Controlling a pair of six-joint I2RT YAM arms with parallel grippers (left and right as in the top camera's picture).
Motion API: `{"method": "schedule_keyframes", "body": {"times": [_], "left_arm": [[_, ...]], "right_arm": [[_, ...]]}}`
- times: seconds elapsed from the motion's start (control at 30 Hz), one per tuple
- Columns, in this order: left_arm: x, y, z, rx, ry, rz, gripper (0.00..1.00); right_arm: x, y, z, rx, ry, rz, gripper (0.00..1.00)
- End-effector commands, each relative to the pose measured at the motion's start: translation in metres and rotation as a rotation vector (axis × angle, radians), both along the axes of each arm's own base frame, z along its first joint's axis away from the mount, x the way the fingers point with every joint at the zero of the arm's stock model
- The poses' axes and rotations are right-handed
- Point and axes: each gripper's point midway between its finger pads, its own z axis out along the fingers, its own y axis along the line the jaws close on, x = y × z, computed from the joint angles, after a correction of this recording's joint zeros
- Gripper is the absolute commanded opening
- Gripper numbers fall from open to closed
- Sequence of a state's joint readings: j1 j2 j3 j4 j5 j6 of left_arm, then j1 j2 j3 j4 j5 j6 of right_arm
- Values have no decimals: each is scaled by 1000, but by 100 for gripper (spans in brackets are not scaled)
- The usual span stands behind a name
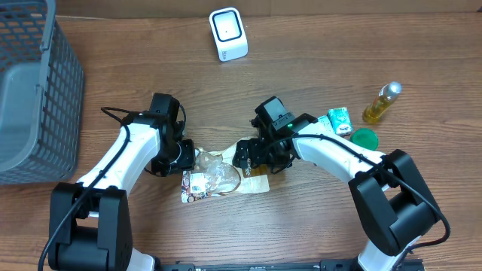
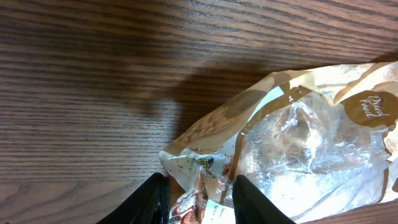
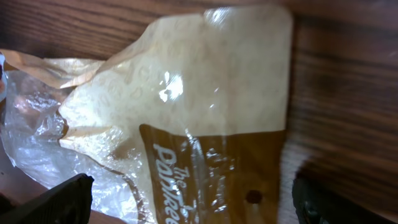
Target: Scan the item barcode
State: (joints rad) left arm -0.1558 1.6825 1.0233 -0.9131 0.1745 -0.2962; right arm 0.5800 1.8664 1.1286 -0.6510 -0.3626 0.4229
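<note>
The item is a snack bag point(image 1: 218, 177) of clear plastic and tan-brown print, lying flat on the table between both arms. My left gripper point(image 1: 188, 156) is at its left end. In the left wrist view the left gripper point(image 2: 200, 183) stands part open over the bag's point(image 2: 298, 137) crumpled corner, with a white label point(image 2: 217, 214) between the fingers. No barcode is readable. My right gripper point(image 1: 254, 154) stands wide open over the bag's right end. In the right wrist view the right gripper point(image 3: 193, 199) straddles the bag point(image 3: 205, 93) without gripping it. The white scanner point(image 1: 228, 34) stands at the back.
A grey mesh basket point(image 1: 30, 90) fills the left back corner. At the right sit a yellow bottle point(image 1: 382, 103), a green carton point(image 1: 340, 120) and a round green lid point(image 1: 364, 138), close to my right arm.
</note>
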Motion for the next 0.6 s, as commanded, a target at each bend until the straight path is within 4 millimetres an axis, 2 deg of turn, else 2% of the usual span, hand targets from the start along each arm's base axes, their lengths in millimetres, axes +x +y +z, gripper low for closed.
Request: {"method": "schedule_keyframes", "body": {"times": [0.0, 0.2, 0.37, 0.57], "left_arm": [[-3, 2, -2, 11, 8, -6, 38], [-3, 2, -2, 11, 8, -6, 38], [-4, 2, -2, 11, 13, -6, 40], [-5, 2, -2, 12, 15, -6, 40]], "right_arm": [[-16, -1, -8, -24, 52, -27, 100], [-22, 2, -11, -29, 75, -55, 100], [-27, 0, -24, -10, 83, -85, 100], [-42, 16, -25, 125, 127, -47, 100]]}}
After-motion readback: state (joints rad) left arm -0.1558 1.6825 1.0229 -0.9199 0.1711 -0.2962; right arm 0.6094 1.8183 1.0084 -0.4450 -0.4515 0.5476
